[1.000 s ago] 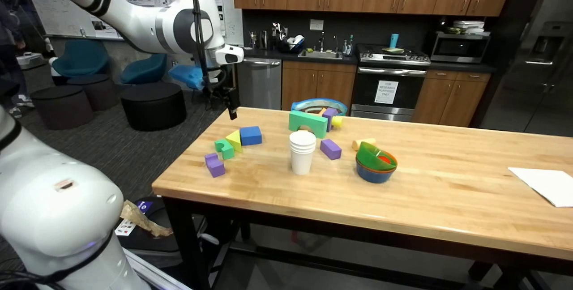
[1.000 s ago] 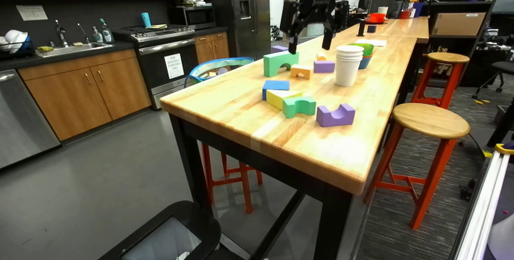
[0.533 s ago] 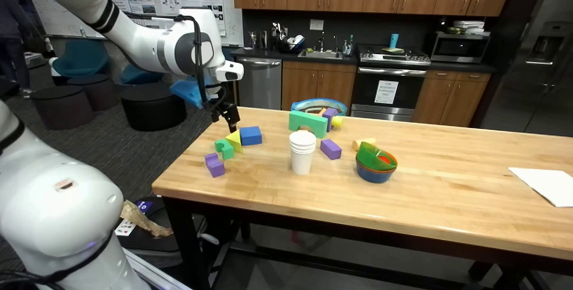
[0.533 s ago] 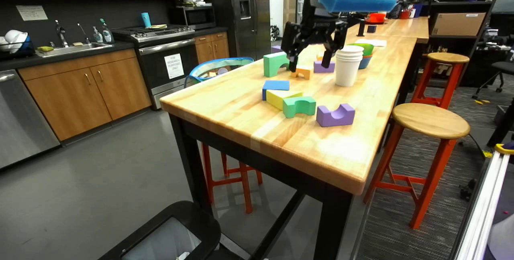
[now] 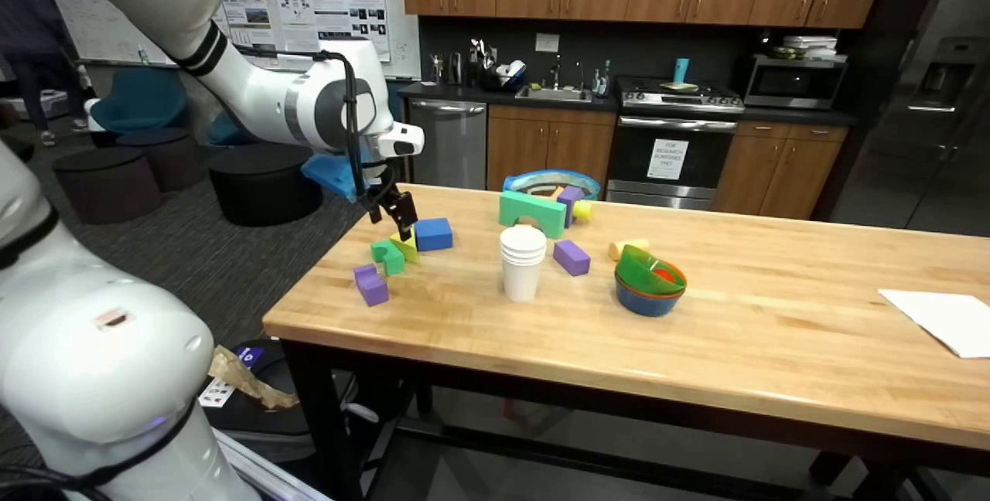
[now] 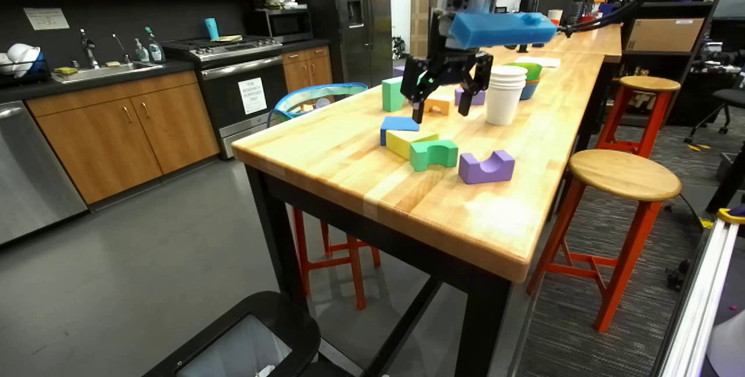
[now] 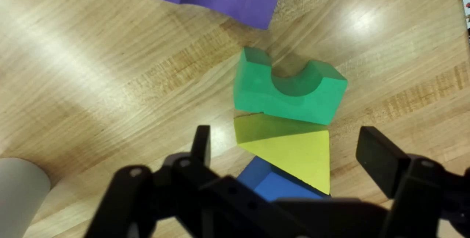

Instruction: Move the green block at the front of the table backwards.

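The green block (image 5: 388, 257) is small with a rounded notch. It lies near the left end of the table (image 5: 735, 346), against or very near a yellow wedge block (image 5: 410, 249). It also shows in an exterior view (image 6: 420, 157) and, above the middle, in the wrist view (image 7: 293, 105). My gripper (image 7: 285, 133) is open and empty, pointing down. In the wrist view its fingers stand left and right of the yellow wedge (image 7: 303, 150), and the green block is just beyond the fingertips. In an exterior view the gripper (image 6: 440, 113) hangs above the table, apart from the green block.
A blue block (image 5: 434, 235) adjoins the wedge. A notched purple block (image 6: 486, 171) lies beside the green block. Stacked white cups (image 5: 522, 273), another purple block (image 5: 571, 258), a large green arch (image 5: 534, 212), an orange arch (image 6: 437, 103) and a blue bowl (image 5: 648, 303) stand farther along.
My arm has lowered the gripper from well above the table to just above the yellow and green blocks. The fingers have stayed open. The blocks have not moved.
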You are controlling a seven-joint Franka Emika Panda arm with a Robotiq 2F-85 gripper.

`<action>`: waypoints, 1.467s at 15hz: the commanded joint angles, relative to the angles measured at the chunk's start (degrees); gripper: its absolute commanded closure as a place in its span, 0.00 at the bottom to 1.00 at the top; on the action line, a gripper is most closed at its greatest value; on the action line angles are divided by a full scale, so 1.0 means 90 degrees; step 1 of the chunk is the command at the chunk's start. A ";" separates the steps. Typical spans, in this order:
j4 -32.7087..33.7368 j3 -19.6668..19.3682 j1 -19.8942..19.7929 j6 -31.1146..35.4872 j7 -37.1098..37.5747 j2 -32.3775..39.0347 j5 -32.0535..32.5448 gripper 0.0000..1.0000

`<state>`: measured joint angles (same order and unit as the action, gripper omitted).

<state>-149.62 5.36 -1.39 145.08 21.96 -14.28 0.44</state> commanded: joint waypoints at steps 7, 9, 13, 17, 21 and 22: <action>0.0240 -0.0030 0.0097 0.0040 -0.0318 0.0269 -0.0080 0.00; 0.0320 -0.0057 0.0109 0.0045 -0.0389 0.0396 -0.0114 0.00; 0.0493 -0.0103 0.0149 0.0121 -0.0577 0.0752 -0.0275 0.00; 0.0452 -0.0081 0.0219 -0.0019 -0.0516 0.0850 -0.0569 0.00; 0.0395 -0.0057 0.0272 0.0061 -0.0369 0.0949 -0.0641 0.00; 0.0381 -0.0059 0.0283 0.0051 -0.0360 0.0942 -0.0668 0.00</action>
<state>-146.17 5.23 0.21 145.57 18.05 -6.09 -4.21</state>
